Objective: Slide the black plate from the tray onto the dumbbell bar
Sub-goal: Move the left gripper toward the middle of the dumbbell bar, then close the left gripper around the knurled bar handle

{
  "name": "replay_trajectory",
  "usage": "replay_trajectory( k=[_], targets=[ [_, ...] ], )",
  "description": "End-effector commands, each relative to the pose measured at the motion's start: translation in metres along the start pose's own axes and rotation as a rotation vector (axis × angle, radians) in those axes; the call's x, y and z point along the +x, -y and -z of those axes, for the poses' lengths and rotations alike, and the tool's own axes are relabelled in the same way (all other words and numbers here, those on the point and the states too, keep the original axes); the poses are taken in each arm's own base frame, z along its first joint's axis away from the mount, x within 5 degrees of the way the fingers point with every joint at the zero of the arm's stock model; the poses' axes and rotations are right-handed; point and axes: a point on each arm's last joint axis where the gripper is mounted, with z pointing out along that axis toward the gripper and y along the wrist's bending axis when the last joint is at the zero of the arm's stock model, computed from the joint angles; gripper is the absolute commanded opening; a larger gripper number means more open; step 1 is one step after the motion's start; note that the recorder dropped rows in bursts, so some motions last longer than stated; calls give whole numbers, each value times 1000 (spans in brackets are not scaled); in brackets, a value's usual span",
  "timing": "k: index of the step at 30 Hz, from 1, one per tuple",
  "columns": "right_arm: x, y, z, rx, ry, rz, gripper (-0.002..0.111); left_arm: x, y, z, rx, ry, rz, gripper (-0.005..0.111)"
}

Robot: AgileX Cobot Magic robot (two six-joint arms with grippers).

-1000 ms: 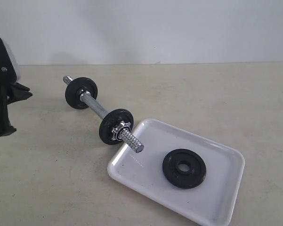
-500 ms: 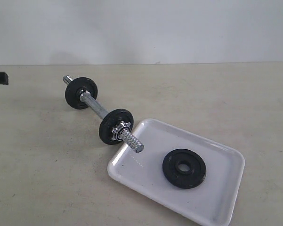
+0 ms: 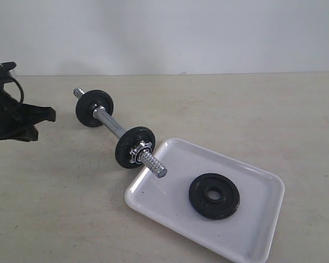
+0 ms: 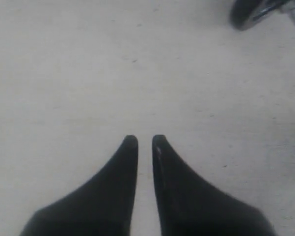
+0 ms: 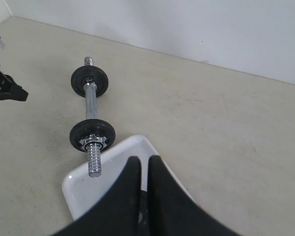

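The black plate lies flat on the white tray. The dumbbell bar lies on the table with two small black discs and a star nut on it. Its threaded end hangs over the tray's left end. My left gripper hovers left of the bar's far disc, jaws nearly together and holding nothing. My right gripper is high above the tray, fingers close together and empty. They hide most of the plate. The bar shows beyond them.
Beige tabletop runs all round the tray and bar, with a white wall behind. In the left wrist view one disc of the bar sits at the picture's corner. The left gripper shows at the edge of the right wrist view.
The left gripper went almost out of the exterior view, then came back in lower, now pointing right toward the bar. A dark sliver has appeared at the top right edge. Bar, tray and plate are unmoved.
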Motion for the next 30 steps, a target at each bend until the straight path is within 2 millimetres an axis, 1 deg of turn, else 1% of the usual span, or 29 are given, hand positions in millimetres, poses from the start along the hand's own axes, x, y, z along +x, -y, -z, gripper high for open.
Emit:
replay_trajectory(
  k=[1, 3, 4, 5, 6, 7, 12, 17, 20, 25, 28, 30],
  targets=[
    [-2, 0, 1, 0, 11, -1, 3, -6, 27, 0, 102, 56, -3, 42],
    [-2, 0, 1, 0, 11, -1, 3, -6, 36, 1, 151, 65, 90, 67],
    [-2, 0, 1, -1, 9, -1, 3, -6, 38, 0, 167, 62, 129, 78],
    [-2, -1, 1, -3, 7, -1, 3, -6, 40, -1, 188, 56, 188, 87],
    [-2, -1, 1, -4, 6, -1, 3, -5, 41, -4, 210, 41, 249, 92],
    [-1, -1, 1, -4, 4, -2, 3, -5, 43, -6, 225, 29, 291, 93],
    [7, 1, -6, -13, 0, -38, 3, 1, 49, -24, 308, -53, 500, 88],
    [19, 3, -14, -22, -20, -68, 3, 1, 55, -37, 394, -63, 598, 88],
    [23, -1, -14, -78, -50, -9, 3, -4, 57, -42, 438, -37, 657, 88],
    [19, -10, -13, -170, -13, 7, 3, -20, 61, -46, 484, 19, 669, 88],
    [19, -11, -13, -181, -11, 10, 3, -27, 63, -51, 489, 27, 666, 88],
    [19, -11, -13, -181, -11, 10, 3, -31, 64, -55, 492, 30, 665, 85]
  ],
)
